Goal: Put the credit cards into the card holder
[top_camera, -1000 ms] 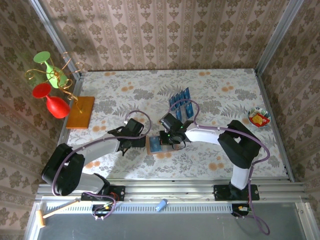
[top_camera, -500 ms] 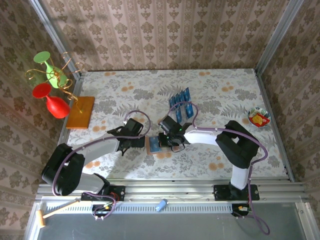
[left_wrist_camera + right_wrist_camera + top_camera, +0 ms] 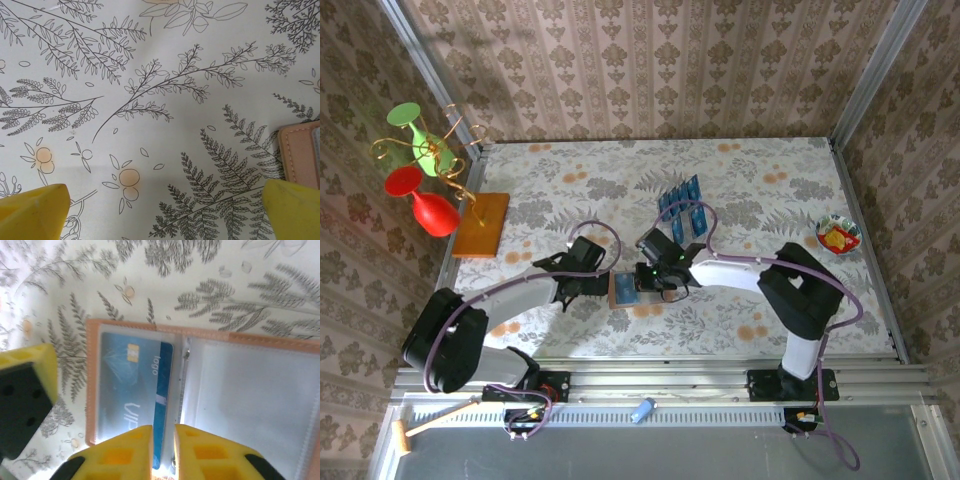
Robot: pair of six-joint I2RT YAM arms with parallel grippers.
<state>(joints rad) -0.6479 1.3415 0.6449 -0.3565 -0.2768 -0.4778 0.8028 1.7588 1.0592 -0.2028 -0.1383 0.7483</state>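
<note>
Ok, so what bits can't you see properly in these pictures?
Right wrist view: the yellow fingers of the right gripper hide one end of the glossy blue credit card in the small reddish-brown leather-like card holder, so a grip cannot be told.
Left wrist view: the picture's right edge cuts off all but a corner of the card holder.
Top view: the spare blue cards are too small to count.
</note>
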